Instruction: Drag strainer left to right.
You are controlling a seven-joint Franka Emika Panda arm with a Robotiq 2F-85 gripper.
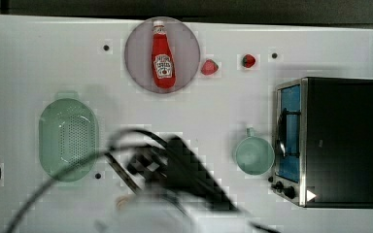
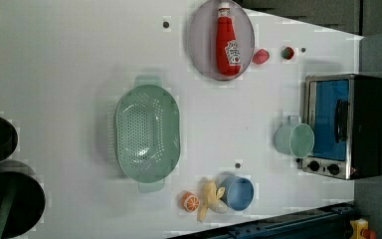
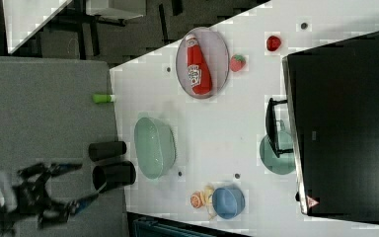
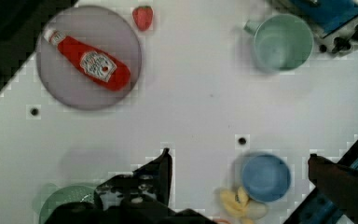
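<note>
A white bench (image 1: 48, 58) seen from above. The strainer (image 1: 68, 139), pale green and oblong with a perforated centre, sits at the left of the top view, flat on the bench and well apart from the other items. In the left view it lies left of centre; in the right view it sits near the bench's left edge.

The robot's hand (image 4: 237, 161) appears in the wrist view with its two dark fingers (image 4: 161, 170) spread wide and nothing between them, hovering high over the bench; the strainer's rim shows at that frame's lower left. In the top view the dark arm (image 1: 175, 167) blurs across the lower centre, just right of the strainer.

At the upper centre of the top view a red ketchup bottle (image 1: 163, 56) lies on a round grey plate (image 1: 187, 48); its white label reads Heinz, though the small print is unreadable. Two strawberries (image 1: 209, 67) rest just right of the plate. A mint-green cup (image 1: 254, 154) stands beside a toaster oven (image 1: 340, 141) at the right. A blue bowl (image 2: 238, 192) sits low in the left view
</note>
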